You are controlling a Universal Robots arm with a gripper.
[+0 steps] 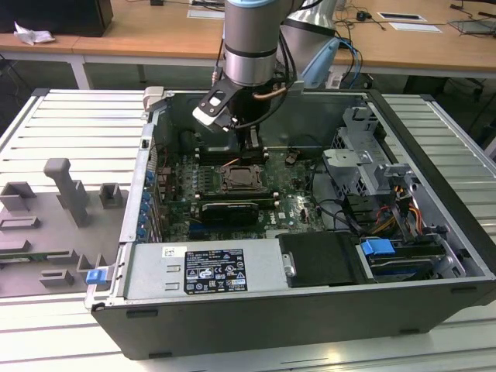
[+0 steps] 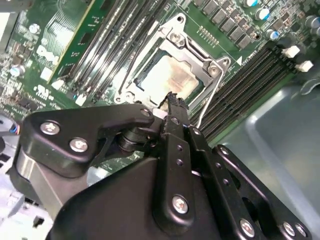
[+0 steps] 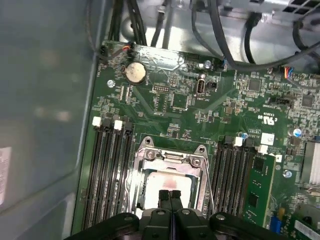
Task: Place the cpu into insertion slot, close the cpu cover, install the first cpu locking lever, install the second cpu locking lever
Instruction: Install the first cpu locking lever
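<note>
The cpu (image 2: 167,77) (image 3: 160,181) lies pale and flat in the insertion slot (image 1: 242,180) on the green motherboard. The silver cpu cover (image 2: 200,67) (image 3: 170,161) is folded down around it, its window showing the chip. A thin wire locking lever (image 2: 212,97) (image 3: 210,192) runs along one side of the socket. My gripper (image 3: 170,194) (image 2: 173,98) (image 1: 249,146) hovers just above the socket's edge. Its two black fingers are pressed together, shut, with nothing visible between them.
Rows of black memory slots (image 3: 107,170) (image 3: 235,170) flank the socket. A long black graphics card (image 1: 226,209) sits in front of it in the exterior view. The case walls (image 1: 147,194), drive cage (image 1: 364,155) and loose cables (image 3: 235,55) close in around the board.
</note>
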